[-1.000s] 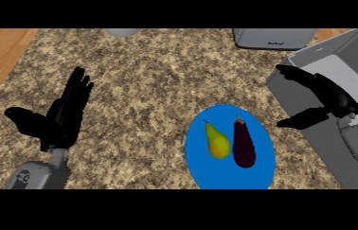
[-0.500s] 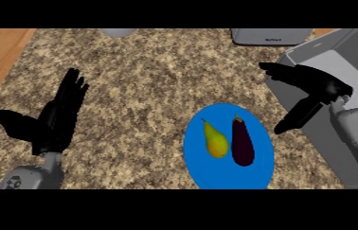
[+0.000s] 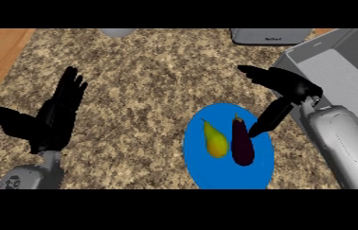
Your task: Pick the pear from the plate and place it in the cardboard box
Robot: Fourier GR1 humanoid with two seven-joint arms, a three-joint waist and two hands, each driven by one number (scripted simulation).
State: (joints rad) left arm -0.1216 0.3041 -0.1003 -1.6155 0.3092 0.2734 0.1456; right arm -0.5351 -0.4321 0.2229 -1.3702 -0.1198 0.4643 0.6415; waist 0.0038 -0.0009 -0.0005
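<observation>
- At the left edge, the left hand (image 3: 54, 118) is held open, fingers straight and upward (at rest).
- On the blue plate (image 3: 210, 174), the pear (image 3: 215, 140) is seen just beside an eggplant (image 3: 242, 143).
- Over the plate's right rim, the right hand (image 3: 283, 89) is spread, thumb pointing down near the eggplant.
- At the far right, the cardboard box (image 3: 328, 70) is partly shown.
</observation>
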